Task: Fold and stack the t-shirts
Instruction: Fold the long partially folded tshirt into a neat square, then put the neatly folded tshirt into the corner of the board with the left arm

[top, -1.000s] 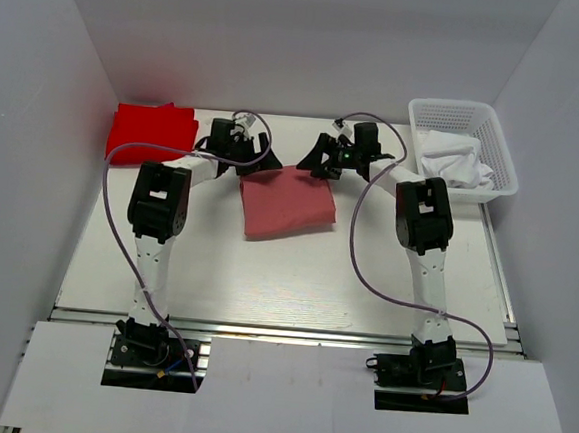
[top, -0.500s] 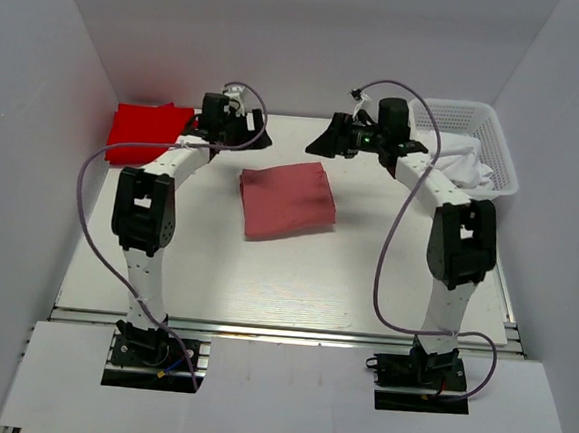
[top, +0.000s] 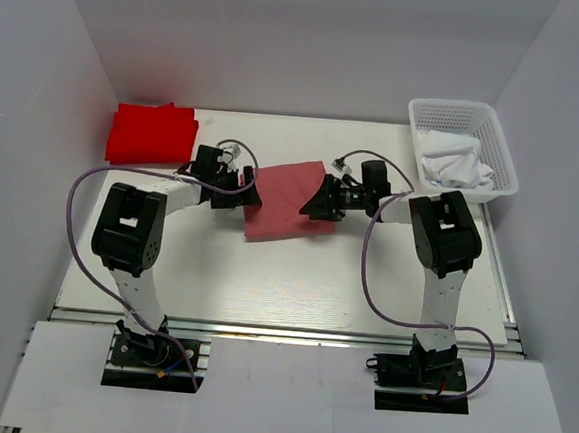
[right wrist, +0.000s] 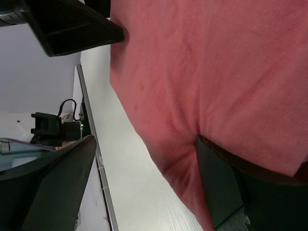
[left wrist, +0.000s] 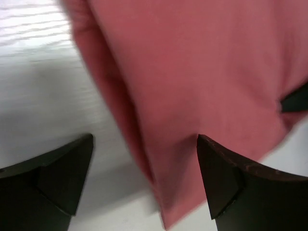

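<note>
The rose-pink t-shirt [top: 282, 204] lay folded into a flat, soft rectangle (fine-knit cloth) at the centre of the white table [top: 265, 275]. The left gripper [top: 248, 197] and right gripper [top: 313, 204] stood at its opposite side edges, jaws spread, gripping nothing. The red t-shirt [top: 153, 133] sat folded at the far-left corner.

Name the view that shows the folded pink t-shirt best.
Top external: almost the whole folded pink t-shirt shows, between the left gripper and right gripper. The left wrist view shows only its blurred edge; the right wrist view only a close patch of cloth.
</note>
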Robot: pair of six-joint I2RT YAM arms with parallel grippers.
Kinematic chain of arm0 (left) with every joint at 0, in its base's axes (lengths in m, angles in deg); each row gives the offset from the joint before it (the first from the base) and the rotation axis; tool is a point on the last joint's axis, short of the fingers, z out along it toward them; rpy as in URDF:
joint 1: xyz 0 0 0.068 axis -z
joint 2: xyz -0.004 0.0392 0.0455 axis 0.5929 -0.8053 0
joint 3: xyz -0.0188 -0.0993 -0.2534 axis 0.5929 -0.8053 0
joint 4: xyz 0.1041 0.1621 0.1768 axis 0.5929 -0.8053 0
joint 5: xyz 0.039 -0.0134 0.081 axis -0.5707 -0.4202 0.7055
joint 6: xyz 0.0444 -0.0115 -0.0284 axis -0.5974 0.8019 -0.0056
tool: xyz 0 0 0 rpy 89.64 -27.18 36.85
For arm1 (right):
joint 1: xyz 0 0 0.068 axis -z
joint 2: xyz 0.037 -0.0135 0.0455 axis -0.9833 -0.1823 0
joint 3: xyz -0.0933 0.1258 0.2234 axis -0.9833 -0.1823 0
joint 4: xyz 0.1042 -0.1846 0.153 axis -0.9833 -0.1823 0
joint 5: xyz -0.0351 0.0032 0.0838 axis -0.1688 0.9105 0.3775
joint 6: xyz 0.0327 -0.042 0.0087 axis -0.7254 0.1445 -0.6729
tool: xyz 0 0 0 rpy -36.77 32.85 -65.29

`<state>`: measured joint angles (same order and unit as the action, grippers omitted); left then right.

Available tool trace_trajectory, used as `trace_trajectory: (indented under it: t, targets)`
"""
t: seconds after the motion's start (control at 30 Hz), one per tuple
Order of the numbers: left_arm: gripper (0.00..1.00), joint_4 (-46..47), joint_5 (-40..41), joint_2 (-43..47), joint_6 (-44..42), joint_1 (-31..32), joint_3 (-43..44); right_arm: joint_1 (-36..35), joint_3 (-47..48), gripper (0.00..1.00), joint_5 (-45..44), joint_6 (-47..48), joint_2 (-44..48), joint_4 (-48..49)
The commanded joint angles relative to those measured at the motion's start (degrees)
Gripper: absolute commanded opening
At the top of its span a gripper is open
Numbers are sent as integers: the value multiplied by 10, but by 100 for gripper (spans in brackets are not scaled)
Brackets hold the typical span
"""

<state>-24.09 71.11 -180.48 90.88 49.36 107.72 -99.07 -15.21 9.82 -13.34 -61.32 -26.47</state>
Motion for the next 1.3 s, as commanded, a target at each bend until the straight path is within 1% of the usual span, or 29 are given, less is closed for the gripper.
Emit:
trace_trajectory:
  t: [0.0,0.1,0.23,0.33,0.37,0.43,0.47,0.57,0.6,0.67,0.7,0.77,0.8,0.87,0.93,0.97,1.0,1.03,1.1,1.13,1.17,1.2,1.23,1.27]
  targets:
    - [99,23,-22,22,15,3,-9,3,1,90,1,-12,-16,43]
    - [99,23,-22,9,20,3,-15,2,3,90,0,-3,-5,36]
    - [99,43,-17,-1,25,3,-21,0,-3,90,-8,30,49,14]
    - [98,43,-2,-21,25,8,-16,1,-24,90,-10,32,102,14]
    - [92,48,-2,-29,25,8,-10,2,-32,90,-14,34,125,15]
    - [87,48,-14,-49,25,14,3,3,-40,90,-21,36,158,7]
    - [83,48,-14,-58,25,23,9,4,-43,90,-23,36,179,6]
    - [74,37,-9,-96,25,45,14,5,-66,90,-43,27,229,10]
    - [64,28,-2,-110,25,50,22,4,-81,90,-56,23,237,11]
    - [50,13,31,-116,25,59,34,7,-95,90,-68,21,277,11]
    - [40,-6,43,-124,25,66,41,9,-102,90,-72,20,287,12]
    - [30,-19,72,-124,10,72,52,12,-118,90,-99,25,325,1]
    - [22,-19,77,-124,3,72,63,16,-123,90,-104,40,332,-4]
    - [14,-27,85,-119,-12,77,84,16,-135,90,-137,47,361,-26]
    - [0,-47,104,-111,-40,77,110,17,-146,90,-168,63,388,-40]
    - [0,-53,120,-102,-55,77,140,19,-155,90,-176,65,396,-45]
    - [0,-62,129,-102,-89,77,158,20,-159,90,-192,71,400,-53]
    - [0,-88,147,-96,-102,77,198,22,-169,90,-214,78,417,-56]
    - [0,-122,154,-96,-144,63,243,21,-187,90,-247,86,429,-58]
    - [0,-147,161,-96,-159,63,279,23,-192,90,-258,92,446,-60]
    - [0,-158,175,-96,-176,63,295,23,-195,90,-284,94,450,-63]
    - [0,-166,194,-89,-191,57,308,23,-195,90,-289,99,454,-75]
    - [0,-172,210,-89,-227,57,330,23,-195,90,-296,106,466,-76]
    - [0,-180,217,-83,-241,57,339,23,-197,90,-318,107,467,-79]
